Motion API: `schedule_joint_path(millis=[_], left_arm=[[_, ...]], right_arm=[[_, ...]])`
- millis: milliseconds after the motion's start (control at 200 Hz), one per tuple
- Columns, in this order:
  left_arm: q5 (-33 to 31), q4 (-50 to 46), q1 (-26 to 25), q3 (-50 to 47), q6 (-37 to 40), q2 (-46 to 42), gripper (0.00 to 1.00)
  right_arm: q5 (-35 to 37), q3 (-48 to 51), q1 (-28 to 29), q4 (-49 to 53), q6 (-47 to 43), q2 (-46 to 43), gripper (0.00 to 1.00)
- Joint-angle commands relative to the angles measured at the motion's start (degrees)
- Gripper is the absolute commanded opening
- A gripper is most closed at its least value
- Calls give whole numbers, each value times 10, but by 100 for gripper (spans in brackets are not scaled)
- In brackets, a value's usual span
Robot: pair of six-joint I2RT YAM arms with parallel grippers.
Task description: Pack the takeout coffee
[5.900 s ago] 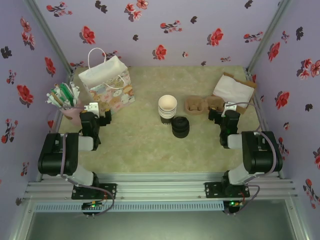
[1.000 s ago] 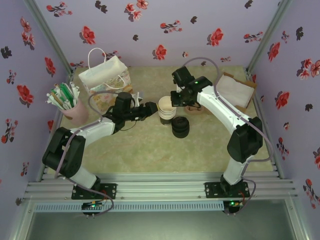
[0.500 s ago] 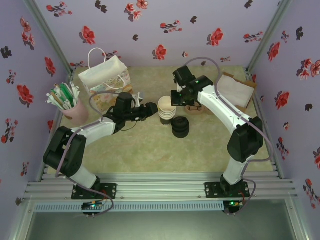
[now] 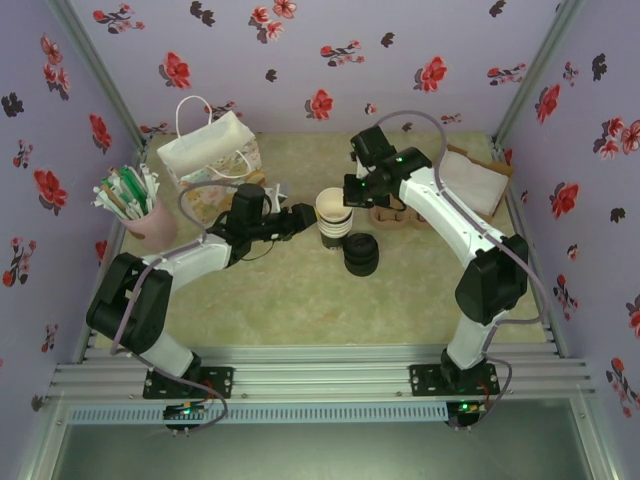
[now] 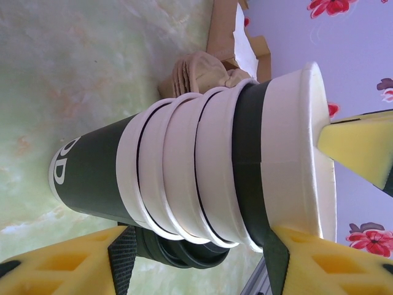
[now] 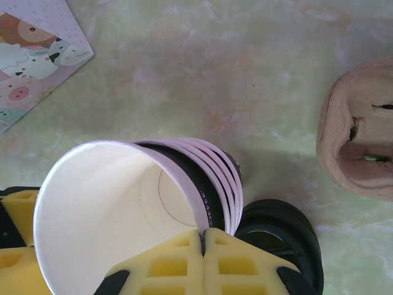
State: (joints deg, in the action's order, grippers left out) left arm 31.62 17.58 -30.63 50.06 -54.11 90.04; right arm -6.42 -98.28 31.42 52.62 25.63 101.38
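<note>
A capped takeout coffee is out of view. At mid-table stands a stack of lidless cream-rimmed dark cups (image 4: 335, 222) (image 5: 184, 166). My right gripper (image 4: 351, 197) (image 6: 202, 236) is shut on the rim of the top cup (image 6: 110, 209) (image 5: 288, 153), which sits raised and tilted above the others. My left gripper (image 4: 303, 217) (image 5: 199, 258) is partly closed and rolled on its side. One finger sits low by the bottom cup and the other high by the top cup's dark band, both against the stack's side. A pile of loose black lids (image 4: 361, 253) (image 6: 276, 233) lies just in front of the stack.
A patterned gift bag (image 4: 210, 160) (image 6: 31, 43) stands at the back left, with a pink cup of sticks (image 4: 130, 205) beside it. Brown pulp cup carriers (image 4: 400, 212) (image 6: 359, 141) lie right of the stack. A box with white paper (image 4: 468, 180) sits at the back right.
Both arms have come from their resting places to the cup stack. Over the last second the right gripper has shifted slightly right, drawing the top cup up; the left has barely moved.
</note>
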Motion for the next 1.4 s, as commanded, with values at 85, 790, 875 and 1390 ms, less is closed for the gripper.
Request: schedule_joint_path(millis=[85, 790, 875, 1390], left_arm=[[11, -8, -6, 19, 6, -23, 60], [-75, -126, -7, -18, 42, -251, 80], [-106, -184, -8, -23, 61, -312, 86], [-188, -330, -9, -115, 56, -495, 99]], right_arm=[[-7, -51, -3, 16, 9, -23, 6], [-33, -38, 10, 60, -25, -181, 8], [-36, -9, 23, 69, -34, -204, 8], [-50, 221, 149, -6, -20, -244, 8]])
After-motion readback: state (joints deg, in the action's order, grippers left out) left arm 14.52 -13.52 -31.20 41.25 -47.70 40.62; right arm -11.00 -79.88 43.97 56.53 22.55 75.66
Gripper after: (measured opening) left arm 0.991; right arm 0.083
